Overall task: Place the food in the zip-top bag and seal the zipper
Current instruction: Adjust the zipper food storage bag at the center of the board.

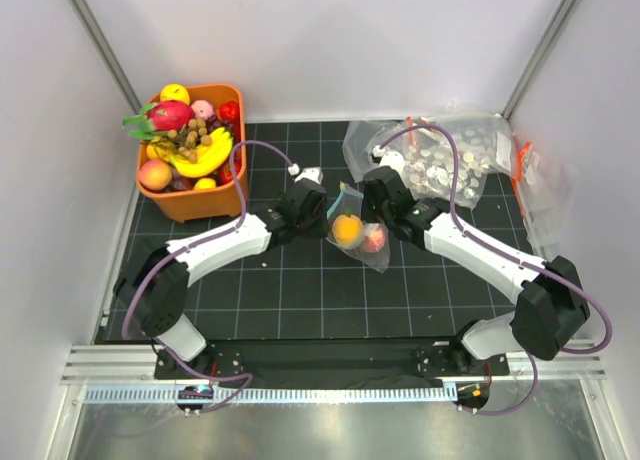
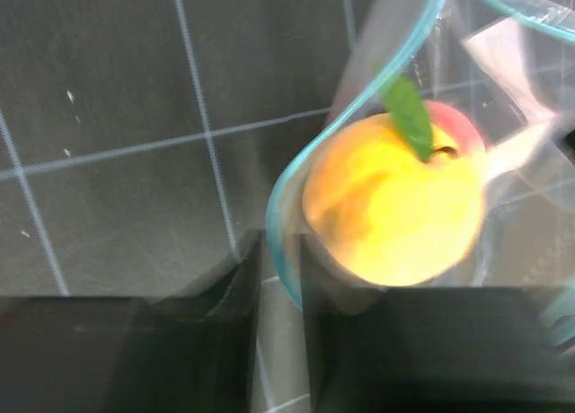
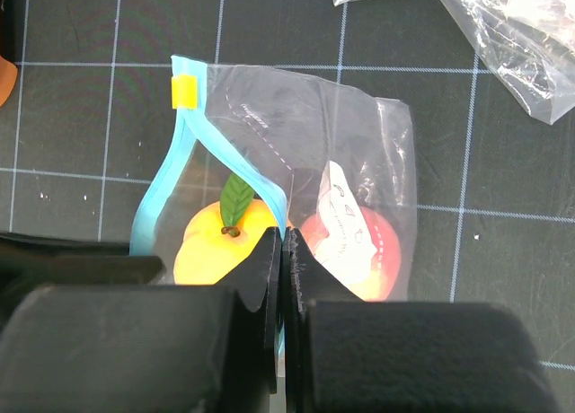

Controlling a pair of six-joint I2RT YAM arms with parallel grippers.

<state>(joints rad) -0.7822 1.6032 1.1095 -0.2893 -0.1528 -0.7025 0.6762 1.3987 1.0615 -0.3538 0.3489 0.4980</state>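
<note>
The small clear zip-top bag (image 1: 378, 257) lies mid-table with its mouth gaping. The orange fruit (image 1: 347, 230) and the pink-red peach (image 1: 375, 240) both sit inside it. In the right wrist view the orange fruit (image 3: 211, 247) has a green leaf and the peach (image 3: 364, 251) lies to its right under the bag's film (image 3: 296, 126). My right gripper (image 3: 285, 247) is shut on the teal zipper (image 3: 153, 206), which has a yellow slider (image 3: 184, 92) at its far end. My left gripper (image 2: 278, 265) is narrowly open, with the zipper strip (image 2: 296, 175) running between its jaws beside the orange fruit (image 2: 391, 215).
An orange basket (image 1: 190, 206) with a banana, a dragon fruit and other toy food stands at the back left. Bigger clear speckled bags (image 1: 450, 155) lie at the back right and show in the right wrist view (image 3: 512, 36). White walls enclose the mat.
</note>
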